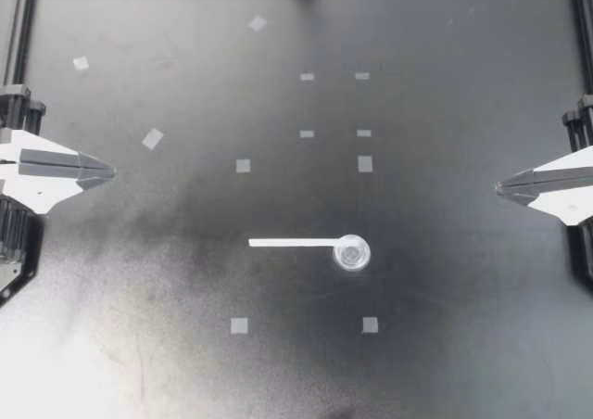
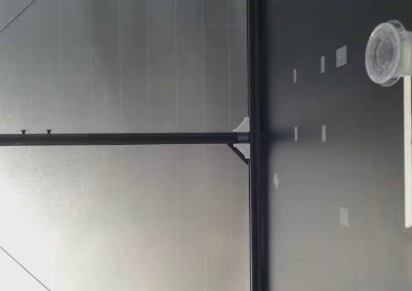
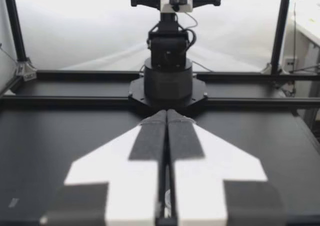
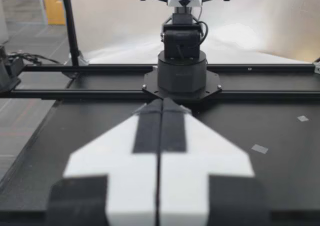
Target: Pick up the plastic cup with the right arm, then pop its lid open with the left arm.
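Two end effectors, both pressed fully shut and holding nothing. The left end effector (image 1: 109, 171) is hanging over one side edge of the desk (image 1: 445, 373). The right end effector (image 1: 500, 189) is hanging over the opposite edge, and the two tips are pointing at each other. In the left wrist view the fingers (image 3: 150, 136) are lying flat against each other with no gap. The right wrist view is showing the same.

- A white strip (image 1: 292, 243) is lying flat on the desk, well apart from both arms.
- A small clear cup (image 1: 352, 252) is sitting at the strip's end on the right end effector's side. It is touching or just overlapping that end; I cannot tell which.
- The strip's long axis is running almost parallel to the line joining the two end effectors. It is set off from that line toward the low camera.
- The cup is lying ahead of the right end effector and off to one side, nearer to it than to the left one.
- The strip's free end is pointing toward the left end effector, and it is the part nearest that arm.
- The low view is showing cup and strip close to its camera, with no arm in sight.
- Small tape squares (image 1: 243, 166) are dotting the desk around them.
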Controlling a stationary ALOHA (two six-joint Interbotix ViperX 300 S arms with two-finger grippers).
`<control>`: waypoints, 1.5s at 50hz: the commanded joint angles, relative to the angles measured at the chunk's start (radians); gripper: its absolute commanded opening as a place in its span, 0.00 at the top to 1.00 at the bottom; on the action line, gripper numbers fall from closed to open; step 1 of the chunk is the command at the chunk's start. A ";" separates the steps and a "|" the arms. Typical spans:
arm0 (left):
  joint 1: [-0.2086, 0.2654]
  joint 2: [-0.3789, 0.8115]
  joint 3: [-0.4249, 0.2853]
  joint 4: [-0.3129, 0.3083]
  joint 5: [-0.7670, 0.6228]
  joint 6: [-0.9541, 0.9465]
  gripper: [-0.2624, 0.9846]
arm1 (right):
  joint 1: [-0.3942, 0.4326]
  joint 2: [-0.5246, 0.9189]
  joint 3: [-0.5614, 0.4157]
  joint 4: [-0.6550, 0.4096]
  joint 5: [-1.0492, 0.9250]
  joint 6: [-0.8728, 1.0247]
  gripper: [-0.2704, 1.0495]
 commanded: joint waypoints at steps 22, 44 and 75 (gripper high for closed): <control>-0.014 0.356 -0.161 -0.057 0.087 -0.011 0.88 | 0.003 0.249 -0.023 0.040 0.155 0.140 0.91; -0.014 0.841 -0.341 -0.055 -0.049 0.018 0.88 | 0.029 0.574 -0.005 0.038 -0.109 0.253 0.53; -0.038 1.106 -0.491 -0.041 -0.081 0.018 0.88 | 0.063 0.966 -0.080 0.038 -0.198 0.328 0.37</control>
